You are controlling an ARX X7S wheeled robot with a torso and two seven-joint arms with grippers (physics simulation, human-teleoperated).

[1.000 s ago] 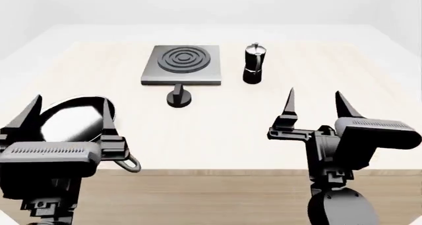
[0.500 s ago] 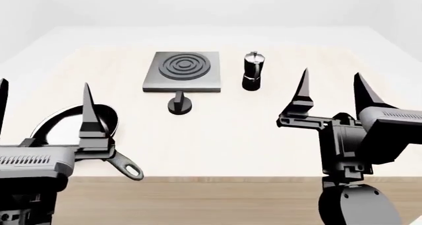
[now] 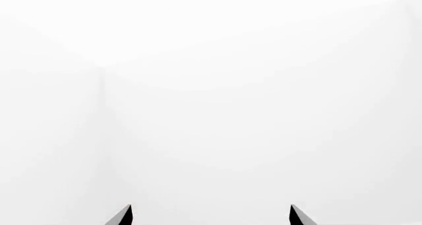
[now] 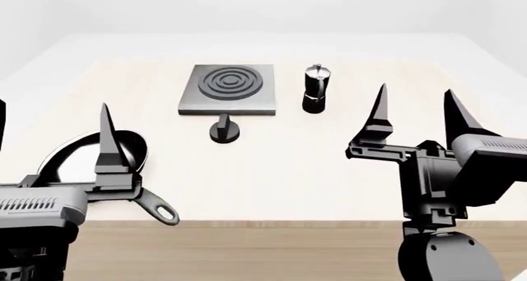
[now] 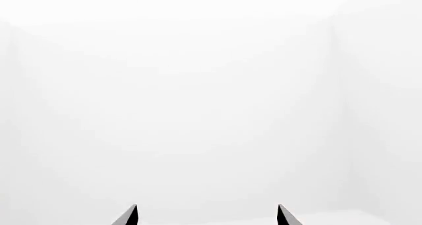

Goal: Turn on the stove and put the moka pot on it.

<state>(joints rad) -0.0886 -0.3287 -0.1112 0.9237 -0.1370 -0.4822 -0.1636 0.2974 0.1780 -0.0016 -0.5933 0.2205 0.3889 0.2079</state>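
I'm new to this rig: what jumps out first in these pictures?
Two big black grippers fill the foreground, the left gripper and right gripper, both open with fingers pointing up. Beyond them sit the stove, its knob in front, the moka pot beside it, and a frying pan.

Simulated kitchen bench: pale wooden table [image 4: 272,170], stove [image 4: 228,88], blank white walls.
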